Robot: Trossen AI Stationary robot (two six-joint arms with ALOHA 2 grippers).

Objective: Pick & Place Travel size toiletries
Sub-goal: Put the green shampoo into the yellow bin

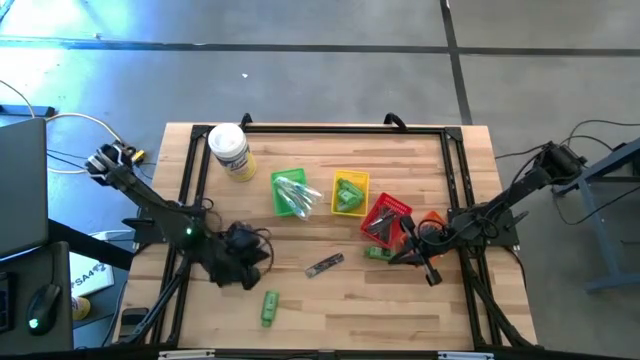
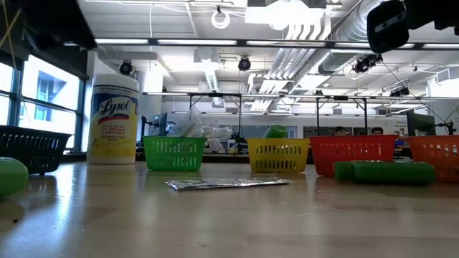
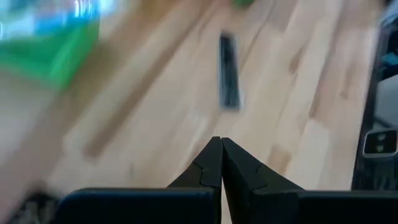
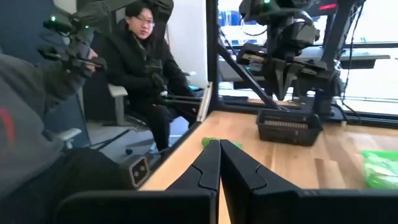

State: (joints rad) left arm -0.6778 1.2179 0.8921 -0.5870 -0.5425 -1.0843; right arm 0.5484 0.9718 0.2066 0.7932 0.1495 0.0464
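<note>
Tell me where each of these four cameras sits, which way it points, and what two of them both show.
High view: above the table, looking straight down; both arms show, left gripper and right gripper shut.
Low view: at tabletop height, looking level across at the green basket, yellow basket and the room; part of an arm shows at the top.
Left wrist view: looks past its shut fingers at a dark flat packet.
Right wrist view: looks past its shut fingers across the table at a black basket, the other arm and a seated person.
Shared: high and low views both show the white jar.

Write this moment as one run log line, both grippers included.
left gripper: shut, empty, above table | right gripper: shut, empty | loose: green bottle, dark packet
</note>
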